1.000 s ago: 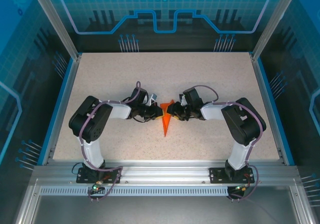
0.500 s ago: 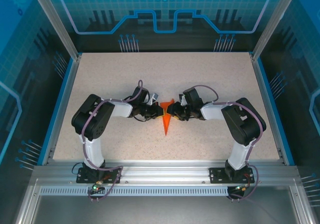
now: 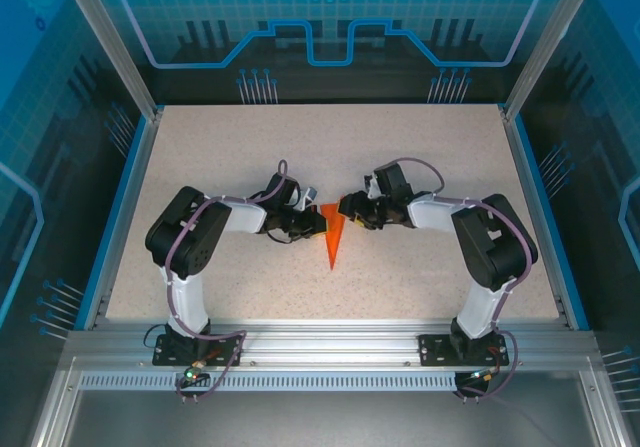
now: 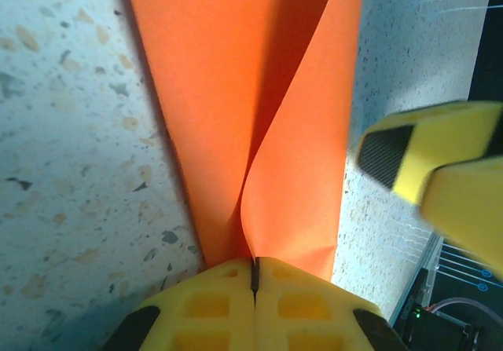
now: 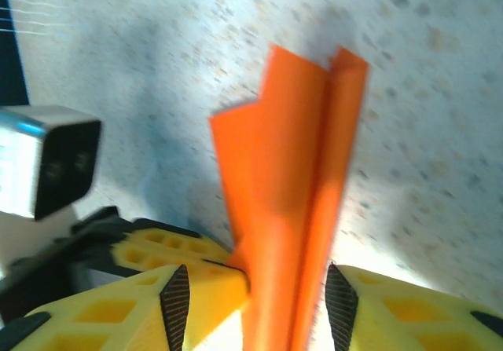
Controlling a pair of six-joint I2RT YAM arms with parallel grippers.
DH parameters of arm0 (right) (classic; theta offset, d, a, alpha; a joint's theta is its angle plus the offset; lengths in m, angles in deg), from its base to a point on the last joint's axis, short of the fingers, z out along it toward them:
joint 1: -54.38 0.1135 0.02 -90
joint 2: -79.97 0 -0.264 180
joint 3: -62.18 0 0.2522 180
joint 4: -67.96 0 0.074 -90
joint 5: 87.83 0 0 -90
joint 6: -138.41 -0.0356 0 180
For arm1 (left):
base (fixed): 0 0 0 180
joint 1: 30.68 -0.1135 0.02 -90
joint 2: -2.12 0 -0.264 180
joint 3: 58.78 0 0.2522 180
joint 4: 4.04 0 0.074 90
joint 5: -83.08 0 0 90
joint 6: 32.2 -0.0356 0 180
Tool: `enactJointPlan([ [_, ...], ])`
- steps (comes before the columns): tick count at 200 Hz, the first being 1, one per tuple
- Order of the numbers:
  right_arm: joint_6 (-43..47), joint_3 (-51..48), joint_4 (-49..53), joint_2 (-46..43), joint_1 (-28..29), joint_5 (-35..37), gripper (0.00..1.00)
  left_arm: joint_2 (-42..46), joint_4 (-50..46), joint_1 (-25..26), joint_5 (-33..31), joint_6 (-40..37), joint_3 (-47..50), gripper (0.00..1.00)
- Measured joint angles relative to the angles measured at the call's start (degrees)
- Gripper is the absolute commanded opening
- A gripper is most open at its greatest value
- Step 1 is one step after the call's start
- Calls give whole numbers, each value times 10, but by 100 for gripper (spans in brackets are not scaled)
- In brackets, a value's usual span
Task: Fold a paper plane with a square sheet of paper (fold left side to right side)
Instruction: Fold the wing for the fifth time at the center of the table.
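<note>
The paper plane (image 3: 332, 240) is a slim bright orange dart lying mid-table, its tip toward the near edge. My left gripper (image 3: 319, 225) comes at it from the left and is shut on a raised fold of the paper (image 4: 236, 92), with the yellow fingers (image 4: 204, 304) pressed together at the paper's edge. My right gripper (image 3: 346, 209) sits at the plane's wide far end on the right. In the right wrist view it stands open (image 5: 258, 296), and the folded paper (image 5: 291, 194) rises between its black pads (image 5: 174, 294) without being pinched.
The speckled table (image 3: 420, 157) has blue side rails and a metal frame along the near edge. The left gripper's yellow fingers (image 5: 157, 249) and its camera block (image 5: 47, 166) lie close to the right gripper. Free room lies all around the paper.
My right gripper has opened a little wider and risen slightly. The lifted flap has come down, so the plane looks slimmer. My left gripper keeps its hold.
</note>
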Motion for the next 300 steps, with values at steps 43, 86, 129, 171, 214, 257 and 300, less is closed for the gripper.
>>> enactJointPlan([
  [43,2,48,14,27,0,2,54,0,-7,0,-1,-2,-3,2],
  [86,3,59,33,52,0,4,55,0,-8,0,-1,-2,-4,2],
  [129,3,67,41,66,0,2,55,0,-8,0,-1,-2,-4,2],
  [171,3,72,41,68,0,0,55,0,-9,0,-1,-2,-4,2],
  [214,7,82,43,77,0,0,56,0,-9,0,-1,-8,-5,2],
  [257,19,108,83,93,1,2,55,0,-9,0,-1,-13,-5,2],
  [300,31,134,120,104,2,5,55,0,-11,0,-4,-13,-5,2],
])
